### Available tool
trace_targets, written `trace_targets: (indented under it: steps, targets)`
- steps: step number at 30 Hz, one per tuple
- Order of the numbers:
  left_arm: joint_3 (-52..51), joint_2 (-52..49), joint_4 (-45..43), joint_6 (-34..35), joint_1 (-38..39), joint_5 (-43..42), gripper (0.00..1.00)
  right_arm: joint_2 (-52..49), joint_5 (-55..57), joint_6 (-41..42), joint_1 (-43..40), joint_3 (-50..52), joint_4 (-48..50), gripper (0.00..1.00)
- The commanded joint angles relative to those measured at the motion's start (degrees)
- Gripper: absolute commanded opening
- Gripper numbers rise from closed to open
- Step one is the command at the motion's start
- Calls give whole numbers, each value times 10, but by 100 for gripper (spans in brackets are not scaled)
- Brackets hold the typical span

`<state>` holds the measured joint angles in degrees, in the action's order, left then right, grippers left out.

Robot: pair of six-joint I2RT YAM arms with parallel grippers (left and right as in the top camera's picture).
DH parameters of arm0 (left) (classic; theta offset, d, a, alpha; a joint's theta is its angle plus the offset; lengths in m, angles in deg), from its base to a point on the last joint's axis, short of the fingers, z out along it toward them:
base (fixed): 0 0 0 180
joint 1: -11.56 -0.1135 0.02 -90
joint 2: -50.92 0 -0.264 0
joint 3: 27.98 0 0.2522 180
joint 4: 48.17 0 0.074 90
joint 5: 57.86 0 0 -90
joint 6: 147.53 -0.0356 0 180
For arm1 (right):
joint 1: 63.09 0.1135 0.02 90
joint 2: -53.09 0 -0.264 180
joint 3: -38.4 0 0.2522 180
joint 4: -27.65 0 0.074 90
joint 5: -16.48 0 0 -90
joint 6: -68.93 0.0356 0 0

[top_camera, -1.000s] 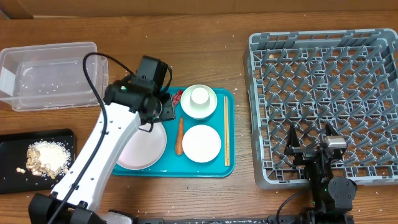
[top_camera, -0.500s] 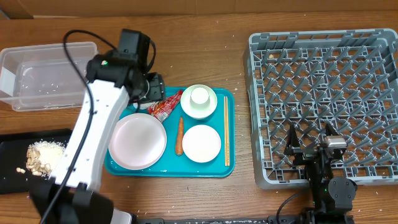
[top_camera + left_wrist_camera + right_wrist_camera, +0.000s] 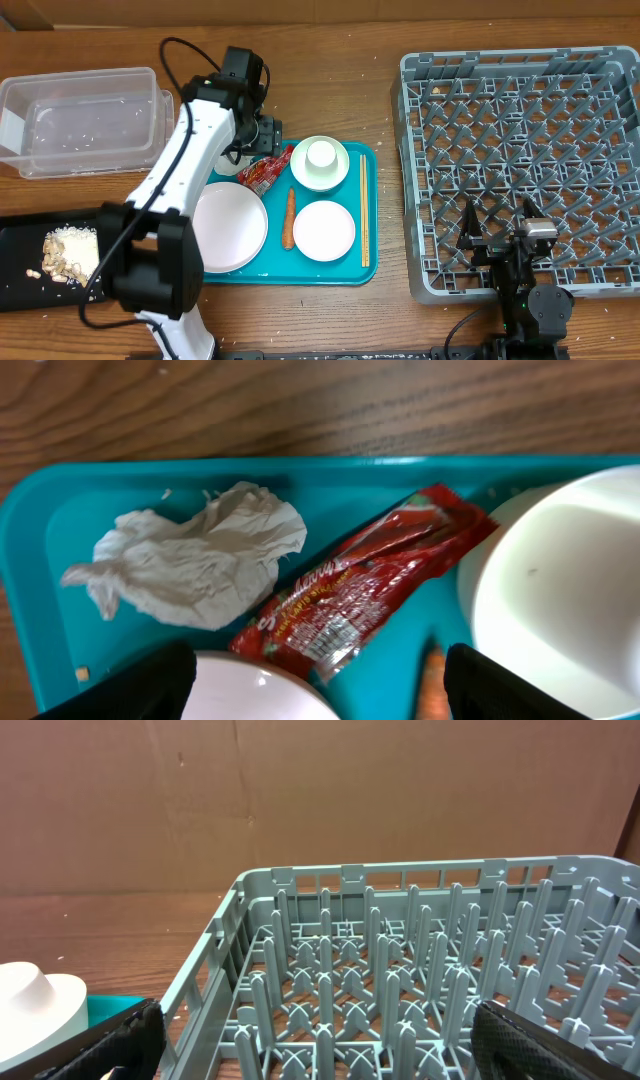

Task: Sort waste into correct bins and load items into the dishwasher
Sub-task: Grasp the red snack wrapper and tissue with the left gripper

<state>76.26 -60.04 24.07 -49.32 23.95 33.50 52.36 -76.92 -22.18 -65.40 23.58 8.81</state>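
Observation:
My left gripper (image 3: 258, 148) is open and empty above the back left corner of the teal tray (image 3: 345, 262). In the left wrist view its fingers (image 3: 320, 688) hang over a red wrapper (image 3: 370, 585) and a crumpled white napkin (image 3: 190, 565). The wrapper (image 3: 265, 170) lies beside the carrot (image 3: 289, 218) and the large plate (image 3: 230, 225). A cup (image 3: 321, 154) sits in the bowl (image 3: 320, 175), with the small plate (image 3: 323, 230) and chopsticks (image 3: 364, 210) nearby. My right gripper (image 3: 497, 235) is open and empty at the front edge of the grey rack (image 3: 530, 160), which also shows in the right wrist view (image 3: 400, 970).
The clear tub (image 3: 80, 120) stands at the back left with a few crumbs in it. The black tray (image 3: 20, 235) at the front left holds beige food scraps (image 3: 70, 252). The left arm's white links stretch from the front edge across the tray's left side.
My left arm has swung down and back, and its gripper now hangs over the tray's back left corner. The large plate and red wrapper are uncovered. The right arm has not moved.

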Motion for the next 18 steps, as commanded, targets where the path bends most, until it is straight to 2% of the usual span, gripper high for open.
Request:
trace_targets:
  steps: [1,4,7,9,18]
  targets:
    - [9,-31,-2,-106,5,5,77,6,3,-2,-3,6,5,100]
    - [9,-56,4,-146,5,5,66,6,3,-2,-3,6,5,100]
    - [9,-73,1,-154,5,5,55,6,3,-2,-3,6,5,100]
    - [9,-79,-5,-156,7,6,51,6,3,-2,-3,6,5,100]
    - [9,-80,-22,-169,12,5,56,6,3,-2,-3,6,5,100]
